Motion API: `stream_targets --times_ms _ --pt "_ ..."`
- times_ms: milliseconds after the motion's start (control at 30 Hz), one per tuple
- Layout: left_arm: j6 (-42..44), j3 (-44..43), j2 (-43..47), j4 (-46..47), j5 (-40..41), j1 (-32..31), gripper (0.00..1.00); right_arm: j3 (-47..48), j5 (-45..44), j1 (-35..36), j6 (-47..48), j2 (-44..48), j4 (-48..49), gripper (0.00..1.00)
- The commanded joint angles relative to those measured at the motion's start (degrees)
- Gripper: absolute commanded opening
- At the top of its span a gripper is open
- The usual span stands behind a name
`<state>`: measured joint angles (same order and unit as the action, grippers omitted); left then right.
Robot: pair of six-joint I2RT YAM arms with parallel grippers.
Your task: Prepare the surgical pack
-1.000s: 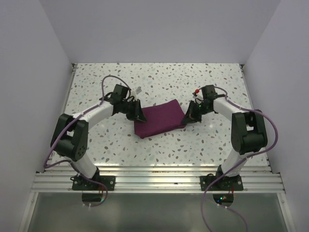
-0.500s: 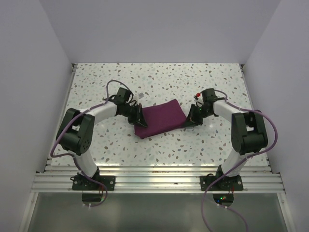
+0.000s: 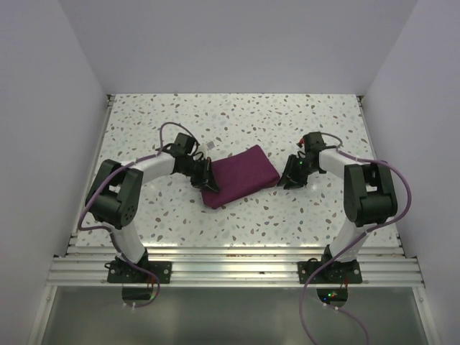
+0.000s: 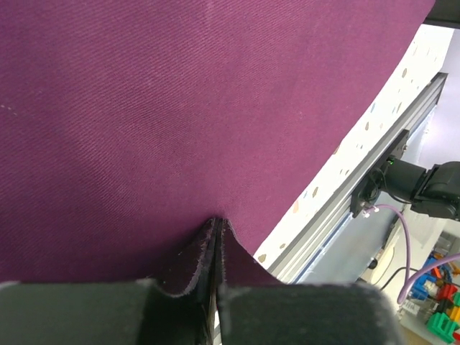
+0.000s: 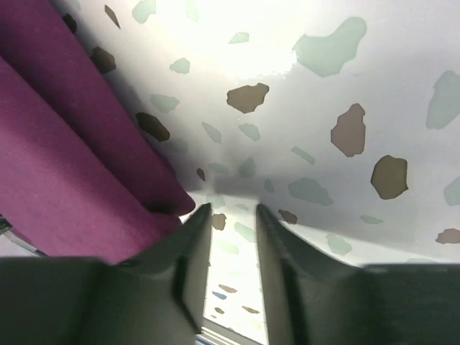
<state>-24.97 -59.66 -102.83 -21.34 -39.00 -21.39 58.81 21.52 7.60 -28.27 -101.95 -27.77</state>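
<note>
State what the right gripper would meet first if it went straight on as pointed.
The right gripper would probably hit the speckled tabletop; the surgical pack lies just beside its line and might brush one jaw. Depth is unclear.

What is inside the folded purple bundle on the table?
Only the bundle and its outer cloth show, folded shut on the speckled table. Any contents are covered, and no view looks inside.

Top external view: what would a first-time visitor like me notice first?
A plum-purple folded cloth bundle lies in the middle of the speckled tabletop. The left gripper pinches its left edge, while the right gripper stands open beside its right edge, holding nothing.
</note>
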Motion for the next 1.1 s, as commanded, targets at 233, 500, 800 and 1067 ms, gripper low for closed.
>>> stream_targets --times_ms 233,500,800,1067 --pt "4.2 0.4 4.8 -5.9 4.4 -0.2 0.29 0.3 8.7 -0.1 2.1 6.2 -0.1 0.51" --pt "6.1 -1.2 9.6 -12.6 6.5 -0.2 0.37 -0.8 8.8 -0.2 2.3 8.6 -1.9 0.35" --pt "6.1 0.2 13.2 -14.3 8.1 -0.1 0.47 -2.0 11.6 -0.2 1.7 11.6 -2.6 0.43" --pt "6.0 2.3 13.0 -13.1 7.5 0.7 0.52 -3.5 12.7 -0.2 1.1 9.0 1.9 0.48"
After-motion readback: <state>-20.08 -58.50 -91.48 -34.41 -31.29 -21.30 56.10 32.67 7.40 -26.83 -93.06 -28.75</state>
